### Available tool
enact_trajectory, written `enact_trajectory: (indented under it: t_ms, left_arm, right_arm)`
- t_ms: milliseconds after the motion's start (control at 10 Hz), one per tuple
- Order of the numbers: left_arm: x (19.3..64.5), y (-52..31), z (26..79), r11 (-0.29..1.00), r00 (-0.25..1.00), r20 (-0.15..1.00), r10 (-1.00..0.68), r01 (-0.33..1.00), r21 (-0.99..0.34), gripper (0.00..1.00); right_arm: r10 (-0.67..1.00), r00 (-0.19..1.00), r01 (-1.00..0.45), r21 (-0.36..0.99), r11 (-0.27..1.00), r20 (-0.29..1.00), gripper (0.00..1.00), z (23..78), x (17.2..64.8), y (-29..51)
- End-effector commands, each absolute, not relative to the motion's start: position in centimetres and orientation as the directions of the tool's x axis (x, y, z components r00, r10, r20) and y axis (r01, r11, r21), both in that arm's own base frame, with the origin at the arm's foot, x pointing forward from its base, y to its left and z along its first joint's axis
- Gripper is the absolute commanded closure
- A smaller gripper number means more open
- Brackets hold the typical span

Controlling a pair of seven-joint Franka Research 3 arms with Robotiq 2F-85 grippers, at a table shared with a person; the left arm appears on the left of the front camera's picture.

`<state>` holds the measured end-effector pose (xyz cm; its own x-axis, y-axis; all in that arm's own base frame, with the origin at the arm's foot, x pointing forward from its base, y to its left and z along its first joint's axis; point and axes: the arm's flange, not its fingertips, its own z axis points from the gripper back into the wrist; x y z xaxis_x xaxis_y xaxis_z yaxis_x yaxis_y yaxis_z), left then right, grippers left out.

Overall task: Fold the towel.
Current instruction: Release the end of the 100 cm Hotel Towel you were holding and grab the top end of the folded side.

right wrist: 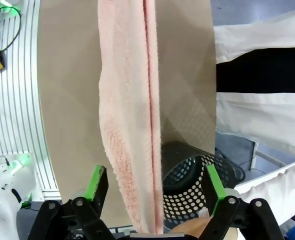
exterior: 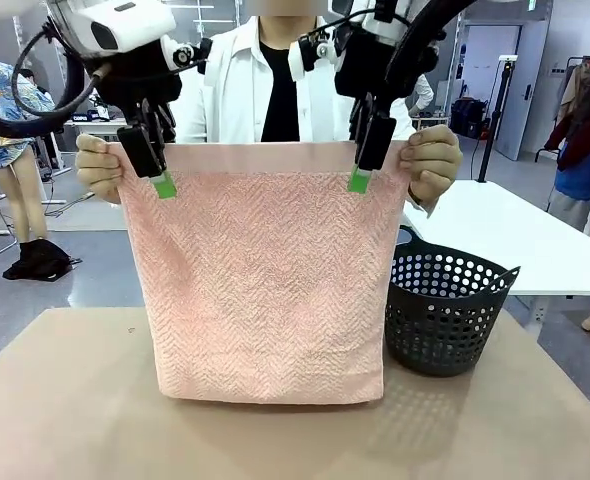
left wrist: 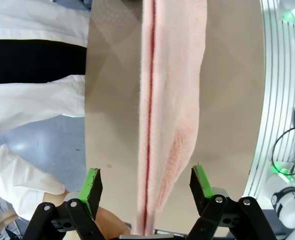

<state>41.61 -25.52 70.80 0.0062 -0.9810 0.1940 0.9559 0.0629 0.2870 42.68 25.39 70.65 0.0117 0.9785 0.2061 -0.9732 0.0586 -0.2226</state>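
In the front view, a person across the table holds the towel [exterior: 265, 290] up by its two top corners, one hand [exterior: 97, 165] just outside the left gripper [exterior: 161, 178] and the other hand [exterior: 433, 160] just outside the right gripper [exterior: 361, 176]. The towel hangs flat and upright, its plain band along the top. Its lower edge meets the tabletop [exterior: 65, 400] about midway between the left and right edges. Each gripper points down over the top edge, one green pad showing in front of the cloth. A dark basket [exterior: 445, 310] stands just beside the towel, toward the tabletop's far right corner. In the left wrist view, the left gripper [left wrist: 146, 182] has its fingers [left wrist: 92, 185] spread wide apart. The towel [left wrist: 172, 75] runs edge-on between them, clear of both pads, down to the tabletop [left wrist: 112, 100], and a white sleeve [left wrist: 32, 105] lies beyond the far edge. In the right wrist view, the right gripper [right wrist: 155, 185] also has its fingers [right wrist: 98, 182] well apart. They straddle the towel [right wrist: 127, 100] without touching it, with the basket [right wrist: 187, 185] below at the edge of the tabletop [right wrist: 67, 100].
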Motion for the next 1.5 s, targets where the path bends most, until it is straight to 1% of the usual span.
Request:
enact_trajectory:
  t_ms: [0, 100, 200, 300, 400, 500, 600, 700, 1100, 1200, 1300, 1400]
  left_arm:
    - [42.0, -25.4, 70.8, 0.094, 0.036, 0.214, -0.976, 0.960, 0.265, 0.11]
    - [42.0, -25.6, 70.3, 0.100, 0.043, 0.213, -0.976, 0.959, 0.266, 0.66]
    - [41.7, -25.7, 70.3, 0.091, 0.033, 0.206, -0.978, 0.956, 0.277, 0.70]
    - [41.3, -25.7, 70.0, 0.089, 0.027, 0.217, -0.976, 0.957, 0.278, 1.00]
    - [41.1, -25.5, 69.8, 0.090, 0.027, 0.226, -0.974, 0.958, 0.272, 1.00]
    - [41.0, -25.3, 69.6, 0.092, 0.028, 0.236, -0.971, 0.960, 0.264, 1.00]
    - [40.9, -25.1, 69.5, 0.094, 0.029, 0.239, -0.971, 0.960, 0.264, 0.98]
    - [40.8, -25.1, 69.6, 0.094, 0.027, 0.243, -0.970, 0.959, 0.266, 1.00]
    - [40.5, -24.9, 69.6, 0.107, 0.038, 0.250, -0.968, 0.957, 0.269, 1.00]
    - [40.4, -24.9, 69.5, 0.114, 0.045, 0.248, -0.968, 0.955, 0.274, 1.00]
    - [40.4, -24.4, 69.1, 0.137, 0.067, 0.256, -0.964, 0.954, 0.268, 1.00]
    - [41.2, -25.4, 70.1, 0.080, 0.021, 0.222, -0.975, 0.962, 0.262, 1.00]
  right_arm:
    - [0.976, 0.020, -0.983, -0.171, 0.058, 0.216, 0.06, 70.4, 42.8, 25.4]
    - [0.978, 0.015, -0.983, -0.178, 0.054, 0.210, 0.12, 70.1, 42.8, 25.5]
    - [0.980, 0.003, -0.983, -0.181, 0.039, 0.197, 0.65, 69.9, 42.4, 25.5]
    - [0.982, 0.003, -0.983, -0.179, 0.037, 0.187, 0.65, 69.7, 42.2, 25.5]
    - [0.984, 0.006, -0.983, -0.179, 0.038, 0.179, 1.00, 69.6, 42.1, 25.6]
    - [0.984, 0.009, -0.983, -0.177, 0.040, 0.176, 0.71, 69.5, 42.0, 25.6]
    - [0.985, 0.012, -0.983, -0.176, 0.043, 0.170, 1.00, 69.3, 41.9, 25.8]
    - [0.986, 0.013, -0.983, -0.177, 0.044, 0.168, 1.00, 69.2, 41.7, 25.8]
    - [0.986, 0.022, -0.983, -0.177, 0.051, 0.166, 1.00, 68.9, 41.5, 26.0]
    - [0.983, 0.043, -0.982, -0.172, 0.074, 0.178, 1.00, 68.8, 41.6, 25.9]
    - [0.984, 0.005, -0.984, -0.173, 0.036, 0.181, 0.97, 69.4, 42.2, 26.2]
    - [0.984, 0.005, -0.984, -0.173, 0.036, 0.181, 0.97, 69.4, 42.2, 26.2]
